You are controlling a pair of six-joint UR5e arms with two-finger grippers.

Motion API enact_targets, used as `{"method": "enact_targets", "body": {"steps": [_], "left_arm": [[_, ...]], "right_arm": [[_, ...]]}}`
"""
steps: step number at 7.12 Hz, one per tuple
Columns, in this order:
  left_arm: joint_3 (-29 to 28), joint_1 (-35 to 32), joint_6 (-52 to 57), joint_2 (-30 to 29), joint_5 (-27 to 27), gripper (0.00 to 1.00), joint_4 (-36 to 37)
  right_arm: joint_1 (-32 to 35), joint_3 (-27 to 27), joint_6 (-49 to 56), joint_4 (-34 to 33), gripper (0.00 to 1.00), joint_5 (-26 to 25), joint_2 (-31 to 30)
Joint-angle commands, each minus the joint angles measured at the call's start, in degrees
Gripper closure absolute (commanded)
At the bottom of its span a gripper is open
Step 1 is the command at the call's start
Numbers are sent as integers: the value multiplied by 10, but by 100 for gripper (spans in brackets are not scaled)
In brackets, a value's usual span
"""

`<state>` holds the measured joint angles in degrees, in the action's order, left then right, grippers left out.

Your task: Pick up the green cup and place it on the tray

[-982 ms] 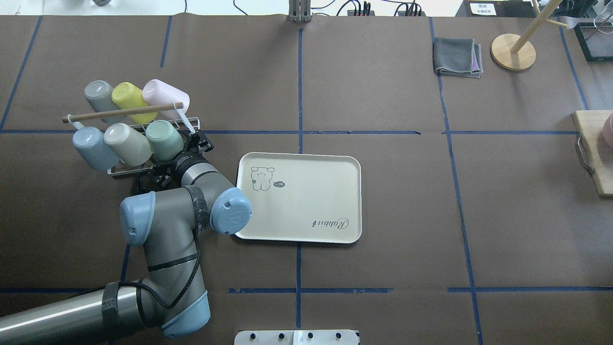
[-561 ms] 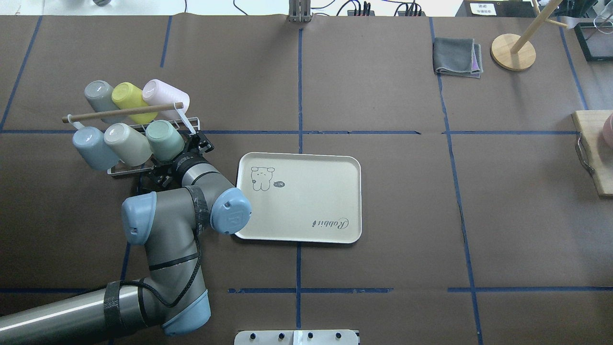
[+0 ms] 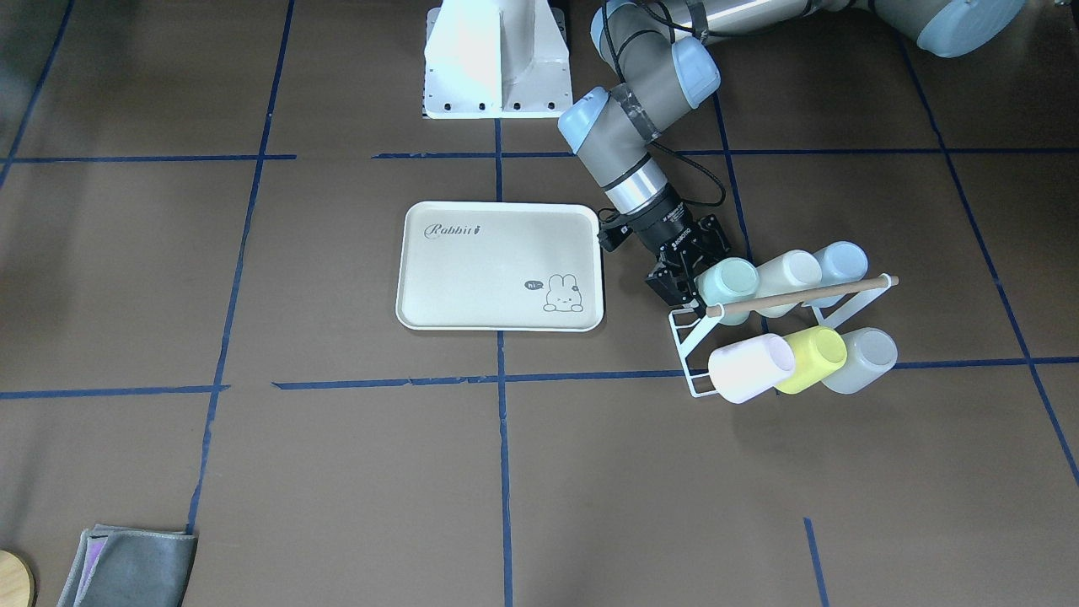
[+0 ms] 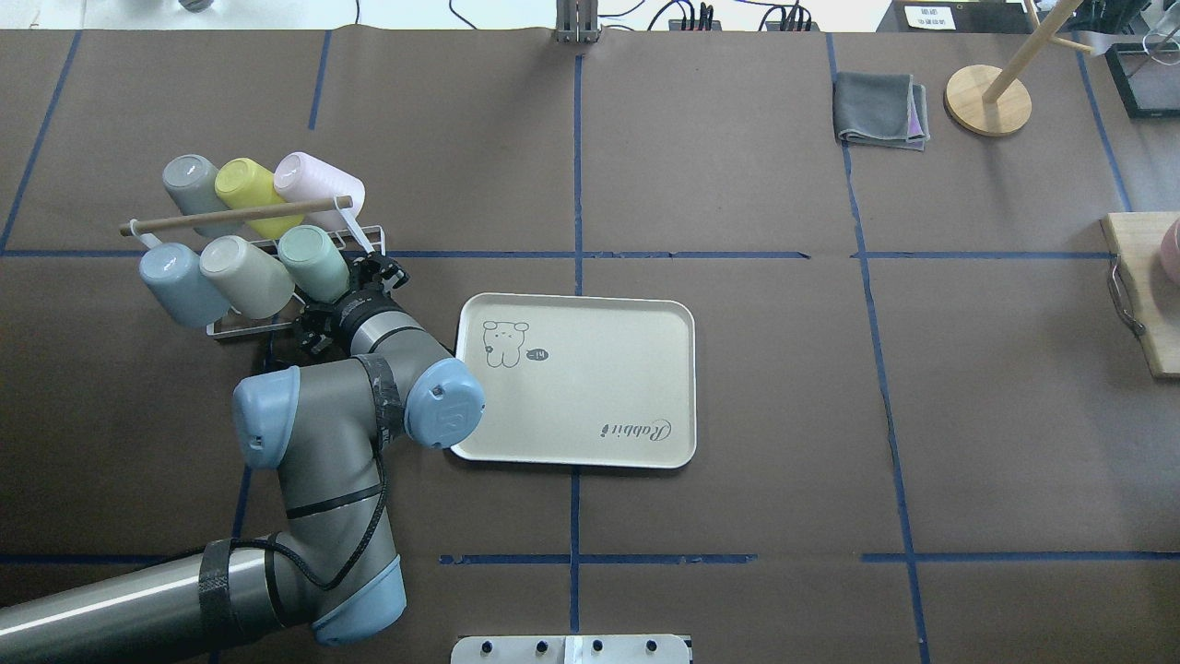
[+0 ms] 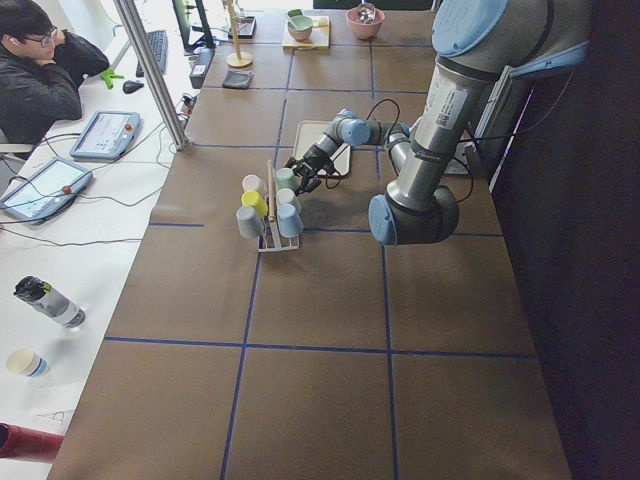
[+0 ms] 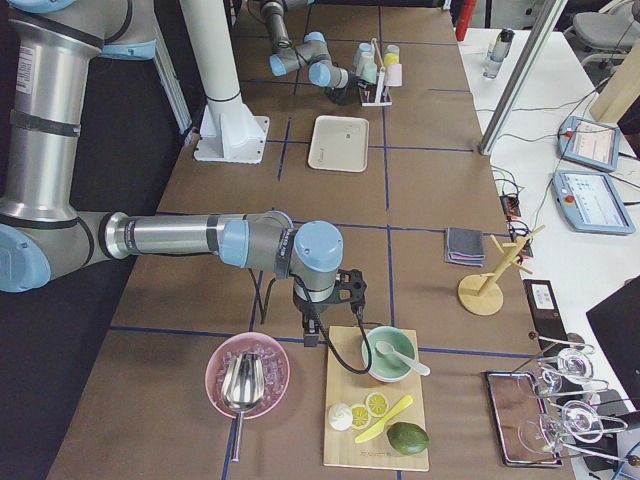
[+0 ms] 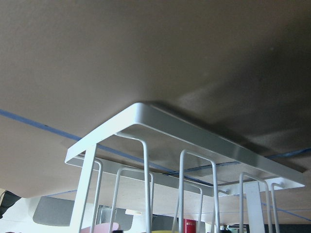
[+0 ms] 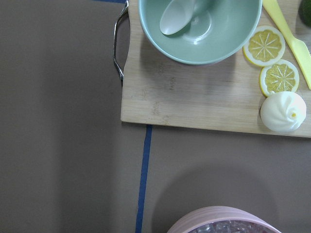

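Extraction from the rack looks like the step in hand. In the overhead view the green cup (image 4: 312,261), a small pale mint cylinder of matte plastic, sits left of centre, tilted on a white wire rack (image 3: 687,354) with its base pointing up and to the frame's upper left. It is not yet on the tray (image 4: 590,387), a flat cream rectangle with rounded corners and a raised rim lying near mid-frame, just right of the rack.

The left gripper (image 3: 693,273) comes in from the tray side. Its fingers straddle the cup's mouth end and appear pressed against its sides, pinching it. The right gripper (image 6: 328,300) hangs far off by a wooden board, and it is spread wide open.

The next move probably calls for drawing the cup along its own tilt, up and off the wire prong. It can then swing toward the frame's right and go down inside the tray's rim.

Room is tight on the rack side. A cream cup (image 3: 788,271) sits just beside the green one, with a pale blue cup (image 3: 839,260) beyond it. A wooden rod (image 3: 801,295) crosses close over this row in the front-facing view, and pink (image 3: 748,364), yellow-green (image 3: 813,356) and grey (image 3: 864,358) cups fill the rack's other row. A sideways pull could drag the light rack or knock a neighbour. Toward the tray the brown table (image 4: 737,184) is open, and nothing shows on the tray's surface.
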<state>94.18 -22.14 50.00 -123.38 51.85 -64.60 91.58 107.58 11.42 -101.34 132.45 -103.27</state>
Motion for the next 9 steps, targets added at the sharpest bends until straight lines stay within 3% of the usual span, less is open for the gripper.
{"method": "enact_targets", "body": {"steps": [1, 9], "left_arm": [[9, -4, 3, 0, 0, 37, 0], [109, -12, 24, 15, 0, 36, 42]], "right_arm": [[-1, 0, 0, 0, 0, 0, 0], [0, 1, 0, 1, 0, 0, 0]]}}
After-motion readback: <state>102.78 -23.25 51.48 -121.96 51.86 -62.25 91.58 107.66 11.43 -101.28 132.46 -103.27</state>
